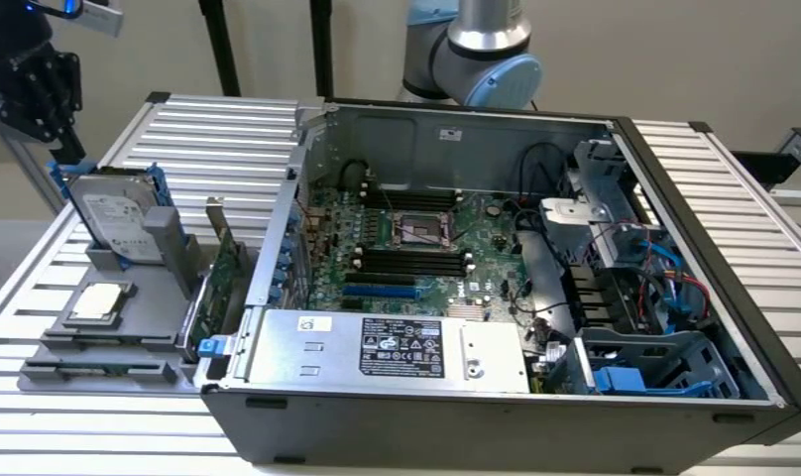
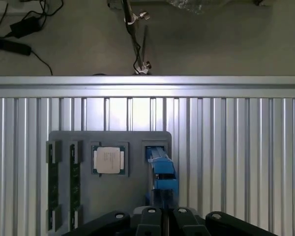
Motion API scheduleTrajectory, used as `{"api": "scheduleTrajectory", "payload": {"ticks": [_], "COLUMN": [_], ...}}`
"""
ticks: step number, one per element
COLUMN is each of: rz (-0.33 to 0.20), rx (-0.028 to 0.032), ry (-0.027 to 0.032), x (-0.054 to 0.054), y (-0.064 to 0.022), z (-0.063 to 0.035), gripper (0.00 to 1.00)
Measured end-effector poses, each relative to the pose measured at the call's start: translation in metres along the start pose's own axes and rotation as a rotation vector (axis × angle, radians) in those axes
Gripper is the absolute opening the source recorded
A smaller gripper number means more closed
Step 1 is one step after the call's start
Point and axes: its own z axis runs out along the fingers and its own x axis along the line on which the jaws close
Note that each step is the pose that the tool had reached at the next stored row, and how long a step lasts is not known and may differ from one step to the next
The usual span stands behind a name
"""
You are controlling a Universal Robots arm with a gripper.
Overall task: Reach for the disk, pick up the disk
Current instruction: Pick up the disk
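**Gripper poised over the upright hard drive**

At the exterior view's upper left, the black gripper (image 1: 67, 139) hangs just over the top edge of the disk (image 1: 116, 223). The disk stands upright in a grey holder (image 1: 143, 273) on the slatted aluminium table (image 1: 202, 129), left of the open computer case (image 1: 507, 119). How the jaws stand I cannot tell. A processor chip (image 2: 108, 161) lies flat beside the disk.

The disk (image 1: 114, 220) — grey metal, white label, blue rails — stands on edge in a grey holder (image 1: 70, 375).
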Motion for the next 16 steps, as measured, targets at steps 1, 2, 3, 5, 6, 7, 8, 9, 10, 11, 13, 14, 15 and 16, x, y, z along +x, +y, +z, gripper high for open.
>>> {"api": "scheduleTrajectory", "payload": {"ticks": [1,2,3,5,6,7,8,9,10,11,13,14,15,16], "rz": [0.000,0.000,0.000,0.000,0.000,0.000,0.000,0.000,0.000,0.000,0.000,0.000,0.000,0.000], "rx": [-0.0001,-0.0003,-0.0002,-0.0002,-0.0003,-0.0004,-0.0004,-0.0003,-0.0005,-0.0003,-0.0002,-0.0003,-0.0004,-0.0004], "ry": [0.0001,0.0002,0.0006,0.0015,0.0019,0.0021,0.0024,0.0027,0.0030,0.0030,0.0033,0.0033,0.0034,0.0034], "x": [0.000,0.000,0.000,0.000,0.000,-0.001,-0.001,-0.001,-0.001,-0.001,-0.001,-0.001,-0.001,-0.001], "y": [0.0000,0.0000,0.0000,0.0000,0.0000,-0.0001,-0.0001,-0.0001,-0.0001,-0.0001,-0.0001,-0.0001,-0.0001,-0.0001], "z": [0.0000,0.0001,0.0002,0.0006,0.0009,0.0014,0.0021,0.0035,0.0054,0.0072,0.0109,0.0126,0.0144,0.0162], "gripper": [0.24,0.24,0.36,0.42,0.42,0.47,0.47,0.54,0.54,0.54,0.54,0.54,0.54,0.54]}}
